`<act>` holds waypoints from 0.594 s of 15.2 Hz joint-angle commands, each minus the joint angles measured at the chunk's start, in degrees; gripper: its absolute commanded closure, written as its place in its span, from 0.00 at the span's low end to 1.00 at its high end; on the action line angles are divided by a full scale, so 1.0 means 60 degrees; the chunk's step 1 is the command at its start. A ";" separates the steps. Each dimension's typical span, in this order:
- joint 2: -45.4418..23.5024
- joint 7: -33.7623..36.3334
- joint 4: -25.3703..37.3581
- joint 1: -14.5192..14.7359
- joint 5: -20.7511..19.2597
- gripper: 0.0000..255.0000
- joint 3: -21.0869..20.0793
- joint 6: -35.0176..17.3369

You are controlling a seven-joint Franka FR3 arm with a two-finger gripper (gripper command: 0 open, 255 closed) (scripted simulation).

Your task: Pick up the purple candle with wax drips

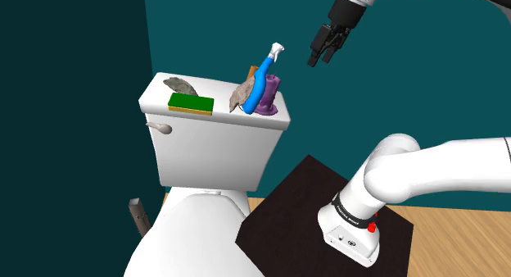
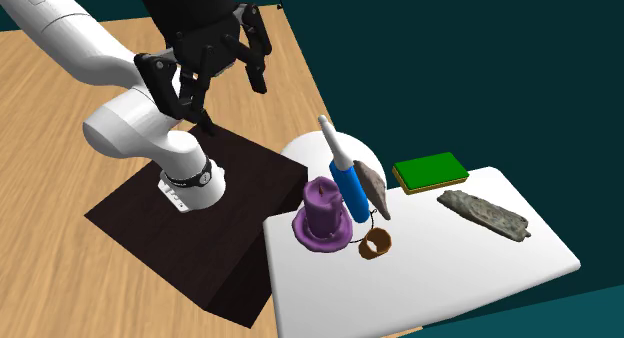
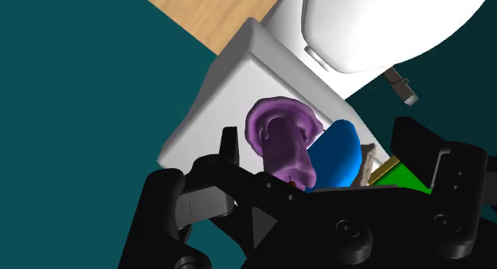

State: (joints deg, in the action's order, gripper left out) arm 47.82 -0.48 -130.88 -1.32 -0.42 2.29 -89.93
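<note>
Shoulder view, your inventory by size:
- White toilet [image 1: 213, 152], tank against the teal wall.
- White arm [image 1: 442, 165], rising from a dark box stand [image 1: 287, 202].
- Tank lid [image 2: 470, 276], carrying every small item.
- Blue spray bottle [image 1: 264, 83], leaning, just beside the candle.
- Your target, the purple candle [image 1: 270, 102]: upright on its drip-spread base at the lid's right end in this view.
- Green sponge [image 1: 191, 104], lying flat.
- Grey stone [image 1: 182, 85], behind the sponge.
- Brown ring [image 2: 376, 245], close to the candle's base.
- Black gripper [image 1: 323, 58]: fingers spread wide, holding nothing, above the candle and apart from it.
</note>
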 commanded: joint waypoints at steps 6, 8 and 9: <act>-0.1396 -0.1096 -0.0116 0.0385 -0.0232 0.00 0.0267 -0.1325; -0.2009 -0.1526 -0.0078 0.0529 -0.0299 0.00 0.0354 -0.1826; -0.2324 -0.1738 -0.0041 0.0601 -0.0327 0.00 0.0393 -0.2068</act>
State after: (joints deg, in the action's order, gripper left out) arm 35.43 -9.32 -130.87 1.90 -2.08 4.23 -100.68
